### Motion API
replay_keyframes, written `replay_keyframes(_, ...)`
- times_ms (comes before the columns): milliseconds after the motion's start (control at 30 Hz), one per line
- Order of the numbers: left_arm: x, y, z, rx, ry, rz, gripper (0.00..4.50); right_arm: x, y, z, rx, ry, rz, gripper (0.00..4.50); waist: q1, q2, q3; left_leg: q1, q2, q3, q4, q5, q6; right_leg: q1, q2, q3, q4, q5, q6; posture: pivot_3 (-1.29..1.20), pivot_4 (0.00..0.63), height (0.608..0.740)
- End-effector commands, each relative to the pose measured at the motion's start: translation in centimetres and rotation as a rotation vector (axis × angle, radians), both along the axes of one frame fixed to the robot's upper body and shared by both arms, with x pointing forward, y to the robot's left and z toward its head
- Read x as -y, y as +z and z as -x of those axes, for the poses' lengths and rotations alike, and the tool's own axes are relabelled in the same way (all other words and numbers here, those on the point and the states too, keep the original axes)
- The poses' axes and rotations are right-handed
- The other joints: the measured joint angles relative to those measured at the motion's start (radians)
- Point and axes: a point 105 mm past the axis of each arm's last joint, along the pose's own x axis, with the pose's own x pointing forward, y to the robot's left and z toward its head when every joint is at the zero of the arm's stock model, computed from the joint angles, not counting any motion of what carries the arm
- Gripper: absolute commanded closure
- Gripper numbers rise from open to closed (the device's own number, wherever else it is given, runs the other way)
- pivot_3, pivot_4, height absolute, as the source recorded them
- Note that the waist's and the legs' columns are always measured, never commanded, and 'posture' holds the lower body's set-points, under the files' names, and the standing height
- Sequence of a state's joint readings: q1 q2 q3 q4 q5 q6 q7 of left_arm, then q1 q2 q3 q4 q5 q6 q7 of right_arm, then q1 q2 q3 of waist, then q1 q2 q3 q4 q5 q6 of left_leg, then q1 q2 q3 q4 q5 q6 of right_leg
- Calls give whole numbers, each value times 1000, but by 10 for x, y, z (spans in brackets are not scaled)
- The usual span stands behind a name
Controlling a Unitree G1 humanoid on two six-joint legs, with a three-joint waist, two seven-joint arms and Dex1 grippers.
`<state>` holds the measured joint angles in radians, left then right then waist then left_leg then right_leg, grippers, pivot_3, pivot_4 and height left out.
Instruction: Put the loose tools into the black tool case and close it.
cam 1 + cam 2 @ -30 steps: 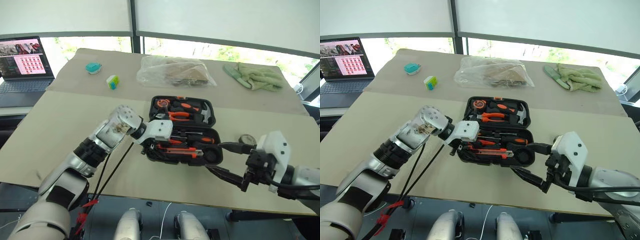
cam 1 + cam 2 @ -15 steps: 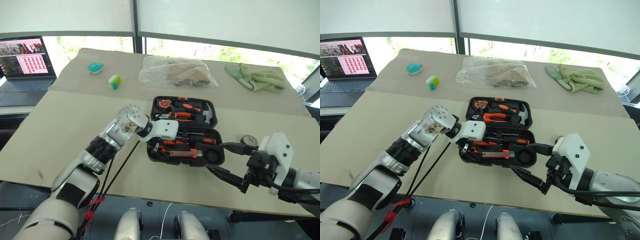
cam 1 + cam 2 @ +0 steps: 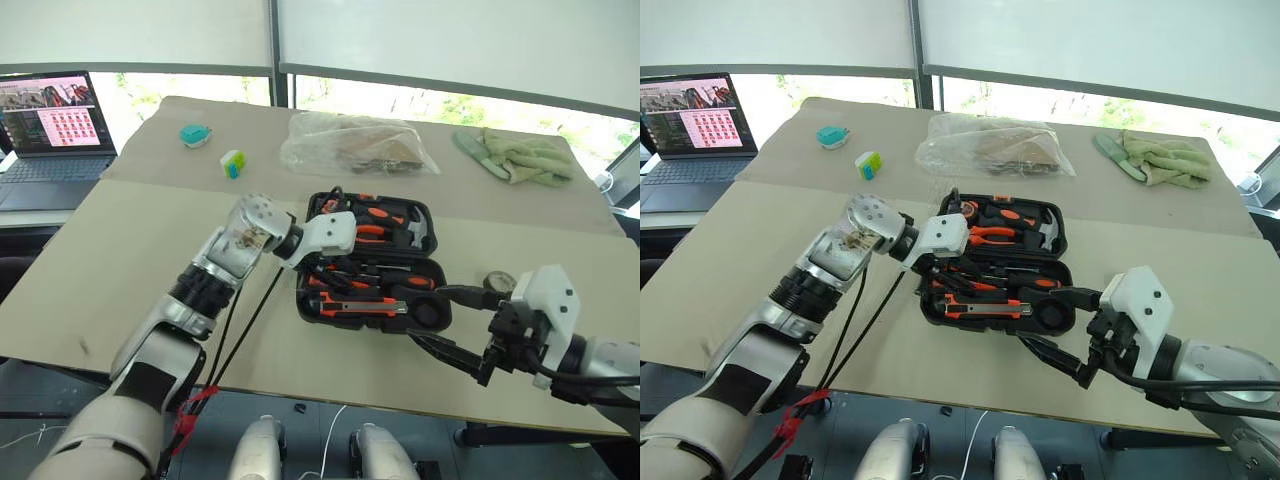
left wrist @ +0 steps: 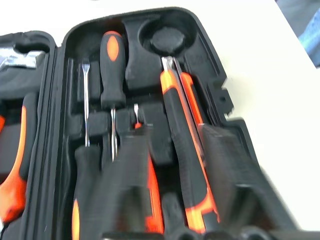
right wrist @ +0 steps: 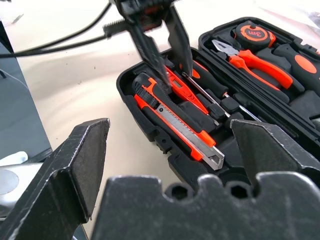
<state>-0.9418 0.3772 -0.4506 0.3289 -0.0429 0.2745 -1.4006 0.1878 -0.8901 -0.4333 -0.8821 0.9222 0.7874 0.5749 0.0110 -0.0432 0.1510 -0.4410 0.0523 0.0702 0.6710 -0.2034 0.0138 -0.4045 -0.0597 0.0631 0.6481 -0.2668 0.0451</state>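
At the centre of the frame the black tool case (image 3: 372,262) lay open on the table (image 3: 120,240), with the utility knife (image 5: 177,122) and the screwdrivers (image 4: 111,75) seated in its near half. Over the case's left part hung the left tool (image 3: 952,262), its two fingers drawn nearly together just above the screwdrivers, with nothing visibly pinched between them. Toward the lower right, the right tool (image 3: 448,322) stood spread wide and empty beside the case's near right corner. Right of the case, the grey tape roll (image 3: 497,282) sat on the table.
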Motion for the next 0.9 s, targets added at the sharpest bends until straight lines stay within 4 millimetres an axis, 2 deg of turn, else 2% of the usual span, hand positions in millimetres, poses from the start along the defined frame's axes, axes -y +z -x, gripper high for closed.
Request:
replay_keyframes(33, 4, 0, 6, 22, -37, 9, 4454, -2, 6, 1, 43, 11, 4, 0, -3, 0, 0, 0, 0, 0, 0, 0, 0, 0, 0, 0, 0, 0, 0, 0, 150, 740)
replay_keyframes(333, 2, -28, -5, 96, 9, -89, 4454, -2, 7, 2, 43, 7, 3, 0, 1, 0, 0, 0, 0, -1, 1, 0, 0, 1, 0, 0, 0, 0, 0, 0, 150, 740)
replay_keyframes(600, -22, -67, 1, 100, -39, -220, 4454, -2, 7, 2, 44, 5, -1, 0, 0, 1, -2, 2, 0, -1, 3, 0, 0, 4, 0, 0, 0, 0, 0, 0, 150, 740)
replay_keyframes(900, -43, -85, -5, 138, -25, -306, 4454, -3, 8, 1, 46, 11, 0, 0, -10, 1, -11, 17, 0, -1, 1, -1, 1, 18, 0, 0, -1, -1, 0, 0, 150, 740)
